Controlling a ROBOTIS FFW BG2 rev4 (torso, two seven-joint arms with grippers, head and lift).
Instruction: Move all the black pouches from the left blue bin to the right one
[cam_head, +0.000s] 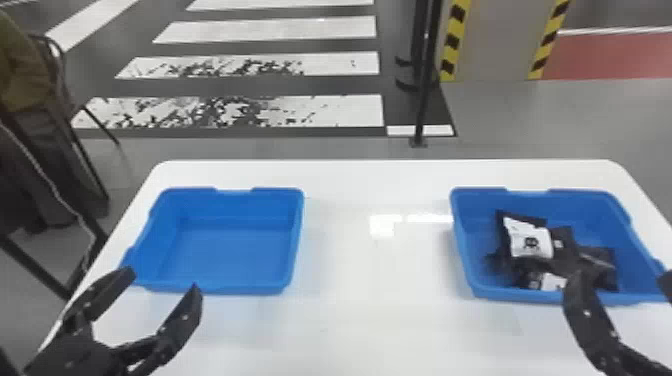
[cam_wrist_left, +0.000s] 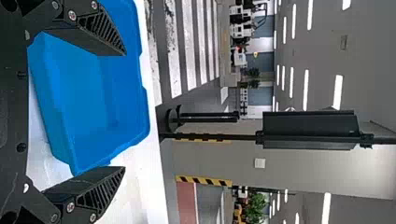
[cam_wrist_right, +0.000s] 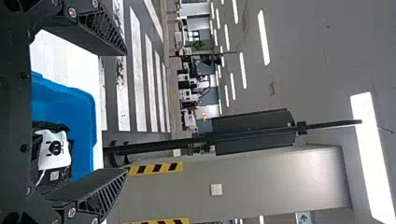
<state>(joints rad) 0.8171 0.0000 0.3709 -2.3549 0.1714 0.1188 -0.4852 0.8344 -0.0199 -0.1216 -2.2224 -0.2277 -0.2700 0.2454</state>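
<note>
The left tool (cam_head: 161, 281) is wide, its two fingers well apart and nothing between them, at the near side of the left blue bin (cam_head: 227, 252). The right tool (cam_head: 624, 279) is wide too, with nothing held, at the near side of the right blue bin (cam_head: 462, 240); in the head view one of its fingers overlaps the bin's near rim. The black pouches (cam_head: 567, 255) lie in a loose, overlapping heap inside the right blue bin, the top one showing a white face with a dark figure on it. Both bins sit upright on the white desk (cam_head: 372, 280), well apart. Beyond the desk are white crossing stripes (cam_head: 345, 110), a black pole (cam_head: 425, 95) and a grey pillar (cam_head: 500, 45) with yellow-and-black edging.
</note>
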